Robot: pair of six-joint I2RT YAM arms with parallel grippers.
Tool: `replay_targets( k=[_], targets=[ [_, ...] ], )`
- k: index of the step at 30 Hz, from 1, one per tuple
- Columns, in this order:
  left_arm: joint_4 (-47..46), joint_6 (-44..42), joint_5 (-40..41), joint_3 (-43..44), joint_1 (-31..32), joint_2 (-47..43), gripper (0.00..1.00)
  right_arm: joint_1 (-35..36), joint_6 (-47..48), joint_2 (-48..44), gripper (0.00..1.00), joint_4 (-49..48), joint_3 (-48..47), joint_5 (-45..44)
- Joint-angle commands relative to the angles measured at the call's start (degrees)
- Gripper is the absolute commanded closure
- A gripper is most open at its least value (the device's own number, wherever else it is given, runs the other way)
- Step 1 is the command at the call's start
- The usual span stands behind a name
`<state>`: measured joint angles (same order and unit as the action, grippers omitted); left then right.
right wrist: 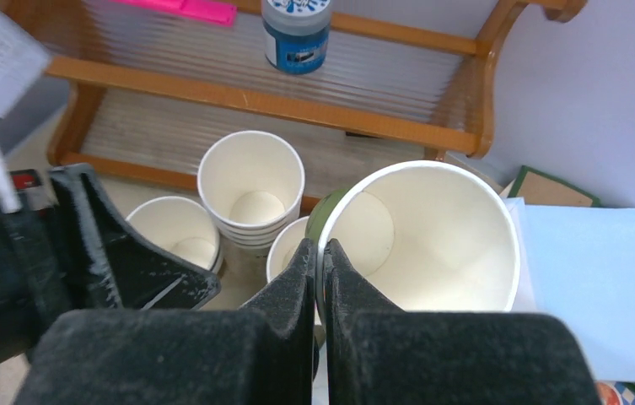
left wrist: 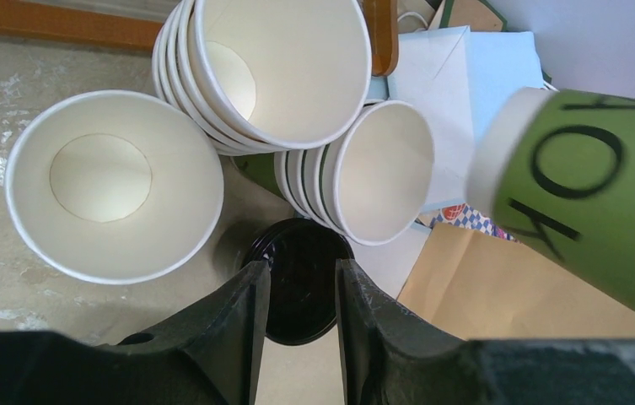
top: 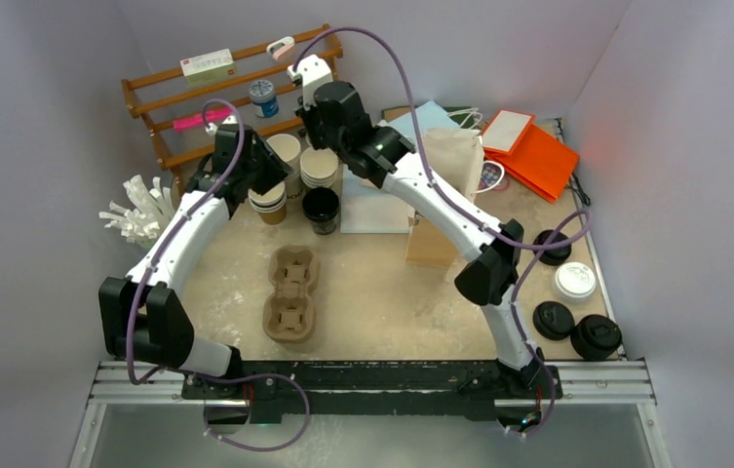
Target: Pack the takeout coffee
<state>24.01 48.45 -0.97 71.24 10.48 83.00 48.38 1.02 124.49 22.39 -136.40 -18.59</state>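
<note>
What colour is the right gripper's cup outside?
The cup is green with black lettering; left wrist view shows it best.

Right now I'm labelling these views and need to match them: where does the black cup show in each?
Top external: black cup just in front of the cup stacks, mid-table.
Left wrist: bottom centre, beyond the open left gripper.
Right wrist: not in it.
Shared landmark: the wooden rack behind the cups.
</note>
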Motion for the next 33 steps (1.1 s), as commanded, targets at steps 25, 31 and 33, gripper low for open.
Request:
replay_targets(
  k=[25,31,33],
  targets=[
    [2.16,-2.98,-11.18,-3.51,2.02,-8.85,0.57,19.01,-26.3,-49.5,1.0,8.06,71.65,-14.31],
    [3.81,-4.71,-11.48,-3.94,6.19,-10.7,0.53,18.99,-26.97,-52.45,1.0,1.26,81.56,-14.13],
    [4.88,-5.05,-11.13,-3.65,6.67,-10.98,0.53,18.97,-27.47,-52.51,1.0,-1.15,83.69,-13.41]
  ],
)
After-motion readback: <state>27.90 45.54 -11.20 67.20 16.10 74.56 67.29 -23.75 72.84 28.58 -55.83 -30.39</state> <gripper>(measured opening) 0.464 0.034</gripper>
